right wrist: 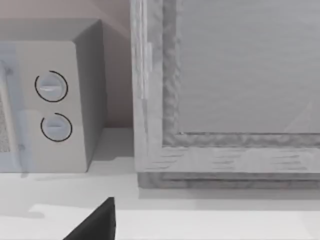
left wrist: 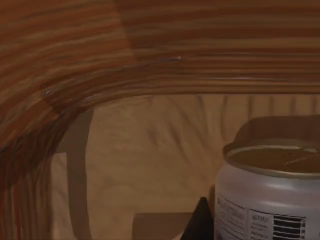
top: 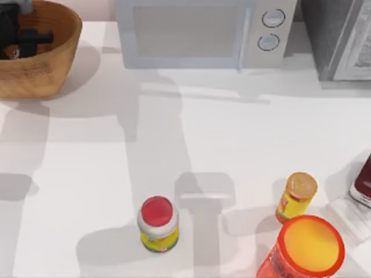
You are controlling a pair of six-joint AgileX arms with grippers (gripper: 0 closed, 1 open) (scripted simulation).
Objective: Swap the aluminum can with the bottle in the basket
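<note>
Jars stand nearest on our desk (top: 87, 174): red-lidded jar (top: 157, 223), orange-lidded jar (top: 296, 197); farther back, our left claw (top: 23, 37) reaches inside the basket (top: 55, 63), its spread impossible to tell; the aluminum can (left wrist: 270, 195) sits in the basket beside it.

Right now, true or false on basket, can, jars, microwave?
1. The aluminum can stands upright inside the basket. True.
2. The left gripper is over the red-lidded jar. False: it is down in the basket at the table's far left.
3. The orange-lidded yellow jar lies on its side. False: it stands upright.
4. The microwave has two round dials. True.
5. The dark red container sits in the basket. False: it is at the table's right edge.
</note>
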